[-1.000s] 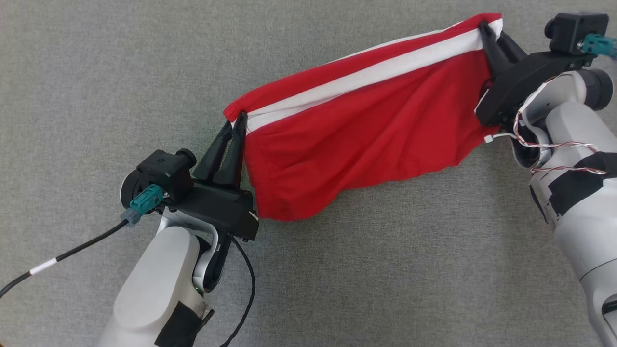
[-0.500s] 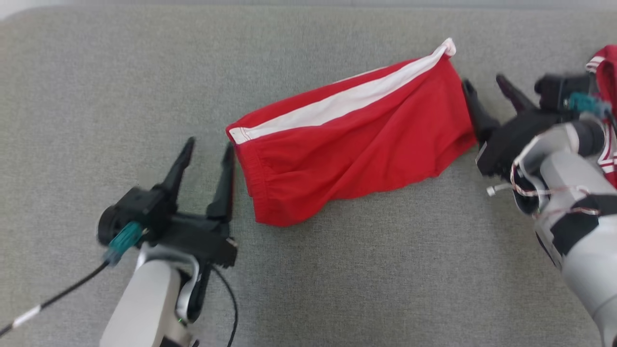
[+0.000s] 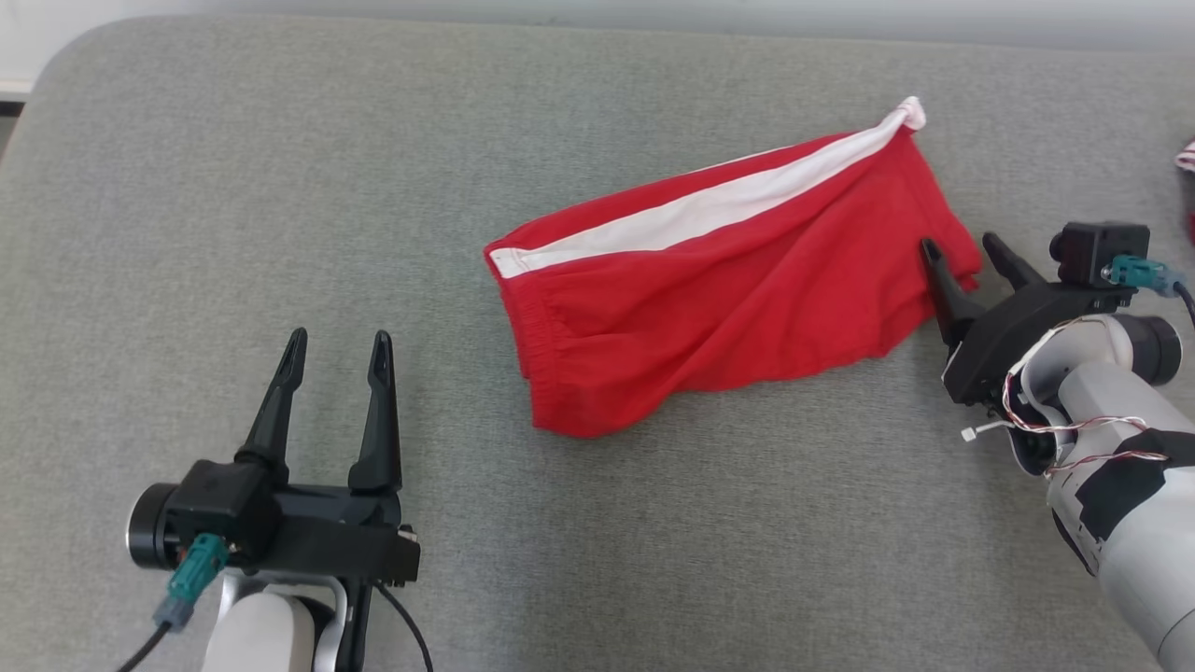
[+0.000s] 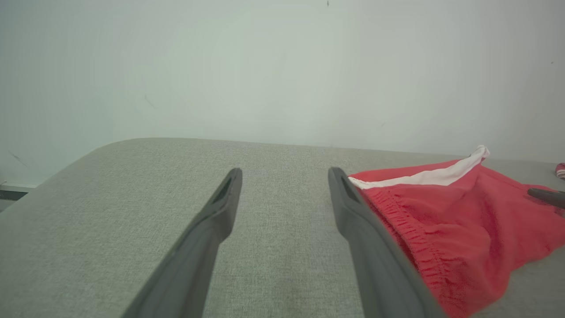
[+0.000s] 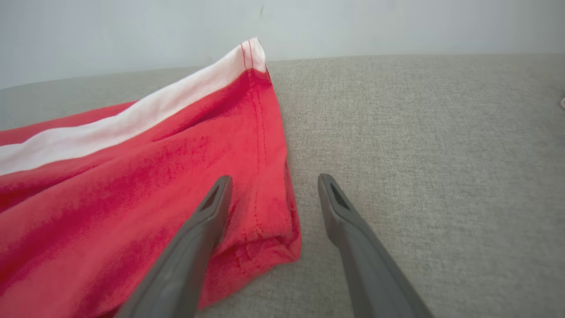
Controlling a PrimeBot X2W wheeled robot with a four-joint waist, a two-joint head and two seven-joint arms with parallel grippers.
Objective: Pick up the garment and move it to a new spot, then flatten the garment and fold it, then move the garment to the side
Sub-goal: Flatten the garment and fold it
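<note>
Grey surface bears shorts between left tool and right tool, both splayed empty.

red-white cloth cut at right edge, garment partly cropped

Spread, empty right gripper straddles red garment edge on grey surface.

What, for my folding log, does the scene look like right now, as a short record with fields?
garment: red with a white stripe, lying wrinkled, not yet flattened, held by neither gripper
surface: grey fabric, under the garment
left gripper: open, apart from the garment, off its waistband end
right gripper: open, at the hem corner, one finger over the fabric
other: red-and-white cloth at the head view's right edge
</note>
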